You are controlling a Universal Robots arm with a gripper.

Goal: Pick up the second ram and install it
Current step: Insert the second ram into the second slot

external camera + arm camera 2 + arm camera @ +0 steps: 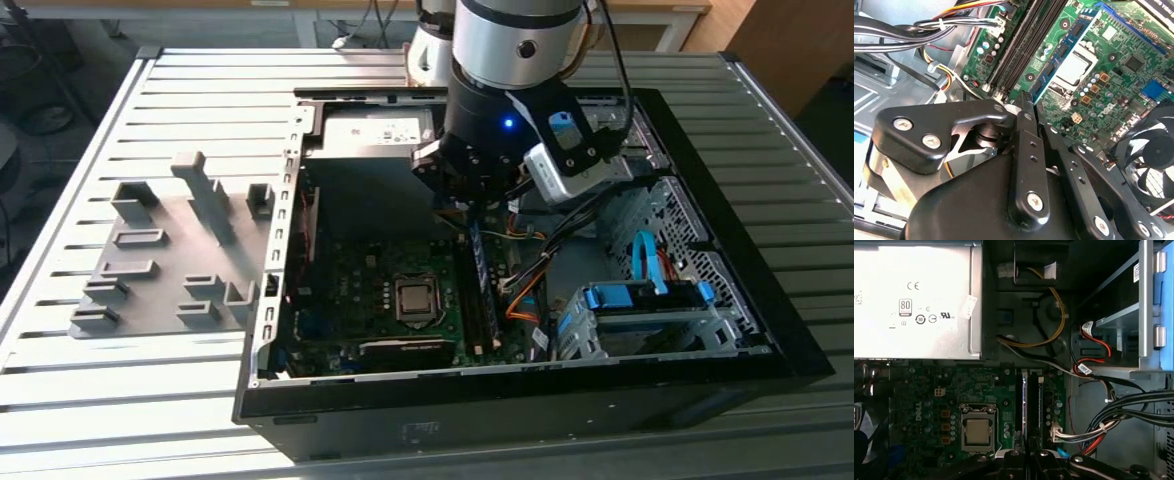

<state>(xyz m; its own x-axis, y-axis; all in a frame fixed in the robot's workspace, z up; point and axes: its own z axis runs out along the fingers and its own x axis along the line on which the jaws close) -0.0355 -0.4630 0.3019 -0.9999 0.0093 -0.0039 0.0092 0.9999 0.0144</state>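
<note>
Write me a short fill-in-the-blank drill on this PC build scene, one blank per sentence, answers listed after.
1. The gripper hangs inside the open computer ____.
2. In the exterior view, the grey holder tray lies on the slatted table to the case's ____.
3. In the first wrist view, the long black memory slots lie between the CPU socket and a bundle of ____.
4. The power supply in the first wrist view has a casing coloured ____.

Missing words: case; left; cables; silver

Slatted metal table (160,85) carries computer case (747,330), grey tray (147,290)
</note>
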